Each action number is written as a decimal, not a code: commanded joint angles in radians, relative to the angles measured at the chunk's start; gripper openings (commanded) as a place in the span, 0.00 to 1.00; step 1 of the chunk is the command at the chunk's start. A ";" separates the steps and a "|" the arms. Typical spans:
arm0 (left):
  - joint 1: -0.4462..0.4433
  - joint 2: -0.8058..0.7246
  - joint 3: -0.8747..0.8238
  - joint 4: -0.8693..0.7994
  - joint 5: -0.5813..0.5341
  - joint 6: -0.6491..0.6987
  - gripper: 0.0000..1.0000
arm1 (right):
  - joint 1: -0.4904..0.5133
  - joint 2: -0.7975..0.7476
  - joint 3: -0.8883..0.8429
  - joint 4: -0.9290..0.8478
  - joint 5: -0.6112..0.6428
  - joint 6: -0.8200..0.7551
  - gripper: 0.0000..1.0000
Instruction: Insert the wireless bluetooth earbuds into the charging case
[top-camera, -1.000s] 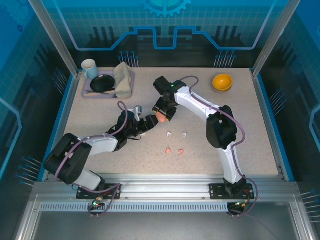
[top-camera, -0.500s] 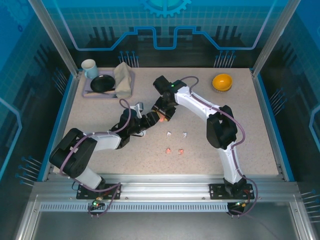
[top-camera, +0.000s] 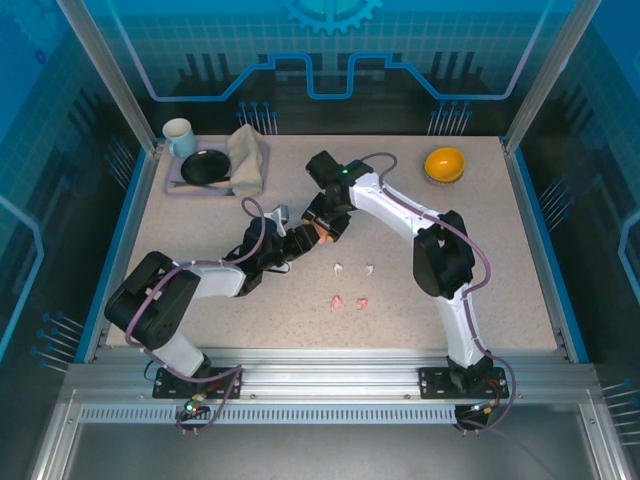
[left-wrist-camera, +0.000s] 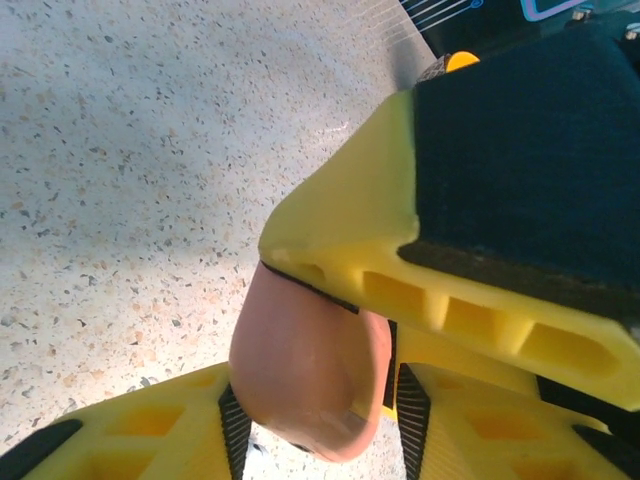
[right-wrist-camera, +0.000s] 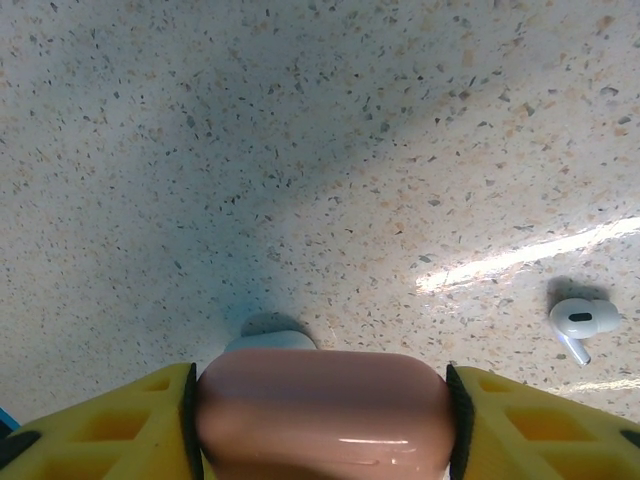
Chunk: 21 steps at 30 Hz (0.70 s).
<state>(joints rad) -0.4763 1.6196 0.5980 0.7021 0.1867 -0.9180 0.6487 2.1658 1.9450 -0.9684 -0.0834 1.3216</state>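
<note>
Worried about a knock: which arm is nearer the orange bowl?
Right. The right arm stretches past the bowl, on its near-left side; the left arm lies farther left, its end effector at the pink case.

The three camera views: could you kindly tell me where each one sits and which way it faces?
Top external: fixed above and behind the bases, looking down on the table; the left arm and right arm both show.
Left wrist: on the left arm's wrist, looking along its yellow fingers at the pink case between them.
Right wrist: on the right arm's wrist, looking down at the table; its fingers clamp the case, a white earbud lies beyond.
Shared: both wrist views show the same case.
</note>
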 joint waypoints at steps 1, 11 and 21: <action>-0.010 0.014 0.035 0.048 -0.009 0.008 0.41 | 0.012 -0.035 -0.003 0.003 -0.022 0.017 0.56; -0.010 0.013 0.049 0.032 0.002 0.018 0.19 | 0.007 -0.045 0.003 0.019 -0.037 0.015 0.60; -0.005 -0.057 0.085 -0.126 0.043 0.103 0.03 | -0.108 -0.163 -0.018 0.049 0.005 -0.123 0.86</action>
<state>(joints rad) -0.4770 1.6150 0.6376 0.6472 0.1917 -0.8871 0.6018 2.0975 1.9438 -0.9451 -0.0872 1.2747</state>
